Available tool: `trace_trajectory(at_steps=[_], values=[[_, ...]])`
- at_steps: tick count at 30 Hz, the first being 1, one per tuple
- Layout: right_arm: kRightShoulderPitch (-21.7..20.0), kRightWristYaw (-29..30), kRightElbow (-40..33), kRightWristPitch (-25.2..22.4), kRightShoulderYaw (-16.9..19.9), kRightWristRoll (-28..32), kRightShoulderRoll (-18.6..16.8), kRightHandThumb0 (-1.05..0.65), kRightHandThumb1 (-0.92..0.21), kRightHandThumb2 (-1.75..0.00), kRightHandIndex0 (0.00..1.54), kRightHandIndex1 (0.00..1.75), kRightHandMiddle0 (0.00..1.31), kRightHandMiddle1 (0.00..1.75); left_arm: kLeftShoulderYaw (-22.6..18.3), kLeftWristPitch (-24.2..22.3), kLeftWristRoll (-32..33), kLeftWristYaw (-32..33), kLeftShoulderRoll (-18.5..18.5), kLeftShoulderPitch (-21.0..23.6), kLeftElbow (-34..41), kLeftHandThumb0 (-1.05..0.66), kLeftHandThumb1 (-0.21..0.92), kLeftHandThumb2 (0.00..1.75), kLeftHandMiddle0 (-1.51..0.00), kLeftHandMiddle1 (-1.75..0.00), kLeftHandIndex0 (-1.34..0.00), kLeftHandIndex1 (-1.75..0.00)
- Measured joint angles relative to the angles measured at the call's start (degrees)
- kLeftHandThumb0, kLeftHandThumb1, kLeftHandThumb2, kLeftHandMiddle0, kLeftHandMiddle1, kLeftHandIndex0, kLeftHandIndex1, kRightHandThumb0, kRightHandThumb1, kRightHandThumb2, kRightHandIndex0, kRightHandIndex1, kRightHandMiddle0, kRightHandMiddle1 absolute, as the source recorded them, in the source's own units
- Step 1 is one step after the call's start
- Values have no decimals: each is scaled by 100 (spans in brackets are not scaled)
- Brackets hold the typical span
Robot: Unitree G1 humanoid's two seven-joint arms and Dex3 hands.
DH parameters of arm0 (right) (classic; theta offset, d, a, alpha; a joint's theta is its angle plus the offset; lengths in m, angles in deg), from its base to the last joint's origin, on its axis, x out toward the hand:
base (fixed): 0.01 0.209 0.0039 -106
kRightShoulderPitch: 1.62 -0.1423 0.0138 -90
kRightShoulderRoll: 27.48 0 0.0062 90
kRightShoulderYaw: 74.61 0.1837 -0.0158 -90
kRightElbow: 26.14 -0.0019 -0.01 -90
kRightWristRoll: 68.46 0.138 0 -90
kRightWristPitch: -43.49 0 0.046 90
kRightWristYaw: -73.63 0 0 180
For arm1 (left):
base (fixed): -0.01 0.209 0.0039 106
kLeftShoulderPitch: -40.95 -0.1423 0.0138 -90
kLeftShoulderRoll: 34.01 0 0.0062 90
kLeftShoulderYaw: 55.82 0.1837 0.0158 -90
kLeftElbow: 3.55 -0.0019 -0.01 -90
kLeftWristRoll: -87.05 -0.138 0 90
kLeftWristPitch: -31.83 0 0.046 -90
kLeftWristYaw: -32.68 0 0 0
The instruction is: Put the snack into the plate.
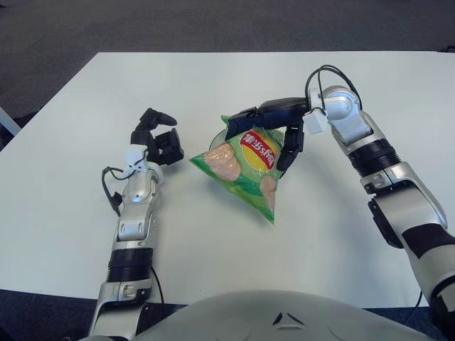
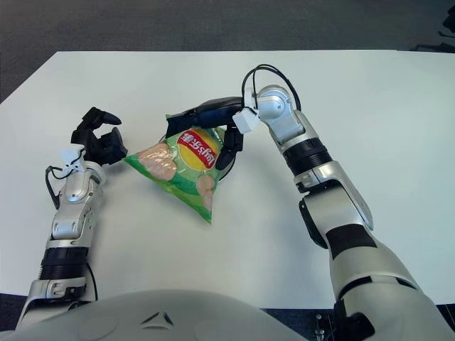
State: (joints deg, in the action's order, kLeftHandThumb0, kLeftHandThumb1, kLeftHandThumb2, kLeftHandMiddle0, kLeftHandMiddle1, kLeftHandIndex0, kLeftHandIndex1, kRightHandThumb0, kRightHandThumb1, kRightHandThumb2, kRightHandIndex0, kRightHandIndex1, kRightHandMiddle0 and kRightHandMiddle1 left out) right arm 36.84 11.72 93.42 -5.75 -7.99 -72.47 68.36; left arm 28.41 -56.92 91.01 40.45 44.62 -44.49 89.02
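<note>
Snack: a green chip bag [image 1: 242, 162] is hanging tilted above the middle of the white table [image 1: 78, 213], pinched at its far right top edge.
Right hand: the right hand [image 1: 274, 121] is gripping the bag's top, dark fingers [image 1: 290, 145] wrapping down its right side.
Left hand: the left hand [image 1: 158, 138] is showing idle to the left of the bag, fingers loosely curled and holding nothing.
Plate: a clear rim [image 1: 215, 136] is only just peeking out at the bag's far left edge; the rest is lying hidden behind the bag.
Progress: the grasp is done; the bag is looking lifted, not resting in the plate, so lowering and letting go are remaining.
Long axis: running diagonally, from the held corner at far right down toward the near side.
Pointing: the free bottom corner [image 1: 270, 217] is pointing near; the printed face is turning upward.
</note>
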Motion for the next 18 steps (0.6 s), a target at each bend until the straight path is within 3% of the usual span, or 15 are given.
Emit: trace_trajectory(at_steps=[18], values=[[-132, -245, 284, -35, 67, 231, -28, -84, -50, -72, 0, 0, 0, 71, 25, 100, 21, -61, 6, 1, -33, -45, 39, 123, -127, -175, -55, -175]])
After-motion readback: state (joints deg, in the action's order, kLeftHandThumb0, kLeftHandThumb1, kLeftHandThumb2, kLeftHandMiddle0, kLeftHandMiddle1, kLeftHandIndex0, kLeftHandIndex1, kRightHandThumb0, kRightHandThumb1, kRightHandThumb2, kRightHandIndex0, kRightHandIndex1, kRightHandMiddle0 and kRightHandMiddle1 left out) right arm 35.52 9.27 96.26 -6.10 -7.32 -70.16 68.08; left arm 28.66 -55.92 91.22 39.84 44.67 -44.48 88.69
